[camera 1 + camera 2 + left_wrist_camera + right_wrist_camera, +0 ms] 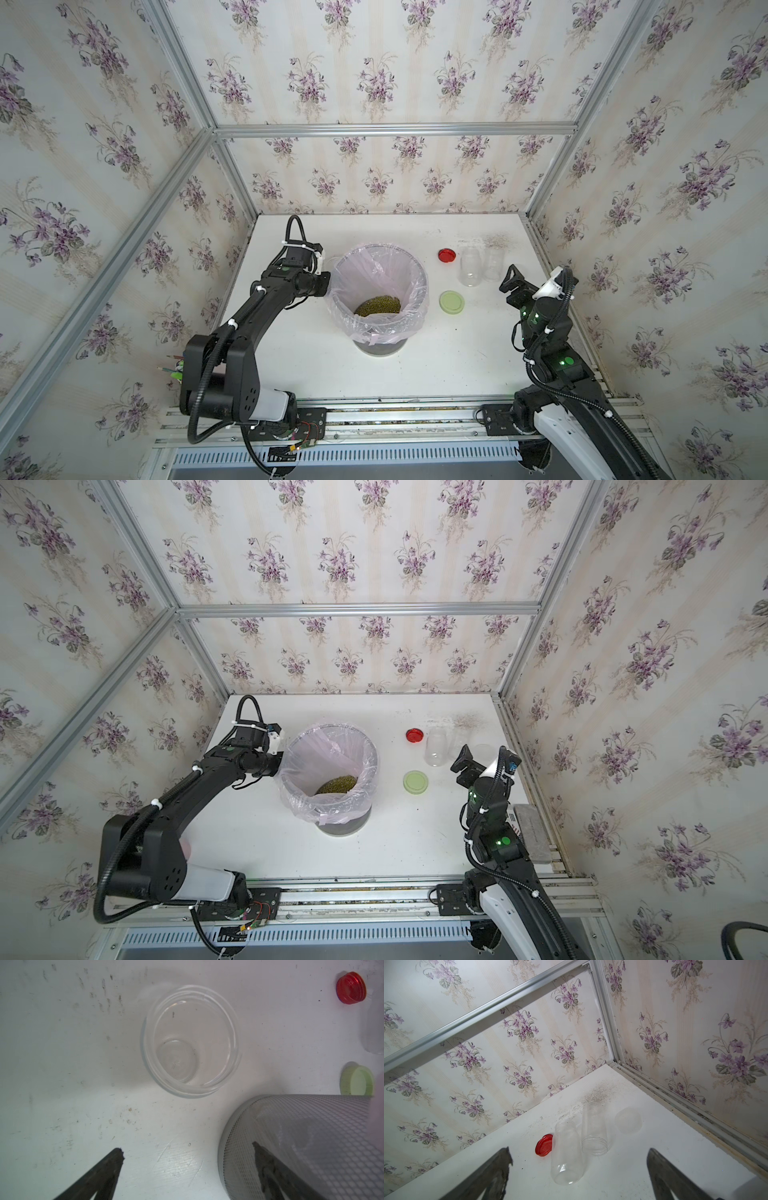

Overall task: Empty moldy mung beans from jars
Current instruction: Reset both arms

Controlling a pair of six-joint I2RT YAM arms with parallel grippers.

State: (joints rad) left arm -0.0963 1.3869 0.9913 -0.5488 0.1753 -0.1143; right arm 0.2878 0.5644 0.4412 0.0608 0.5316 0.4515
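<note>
Olive-green mung beans [378,306] lie heaped at the bottom of the pink bag [374,266] that lines the mesh bin [424,286] in the middle of the white table [415,374]. In both top views the bin's near wall cuts off the front of the heap.

The left gripper [187,1147] can be made out in both top views, tucked under its wrist against the left side of the bin. Its wrist camera shows two dark fingertips [118,1155] spread wide with nothing between them, one of them crossing the bin's mesh wall. Beyond them an open clear jar [191,1041] stands upright, seen straight down its mouth, empty apart from a few dark specks. In that view the pale green lid [356,1082] is partly hidden behind the bin, while the red lid [351,988] shows whole.

The right gripper [579,1153] hangs over the table's right side with its jaws wide apart, holding nothing. Ahead of it lie two more see-through jars. The nearer jar [566,1153] is just beside the red lid, and the second jar [593,1130] is close against it with its threaded mouth toward the camera. Whether these two stand or lie on their sides is hard to tell. A faint translucent round piece [628,1120] sits past them, too pale to name. Fine grit [596,1093] dusts the far right corner.
</note>
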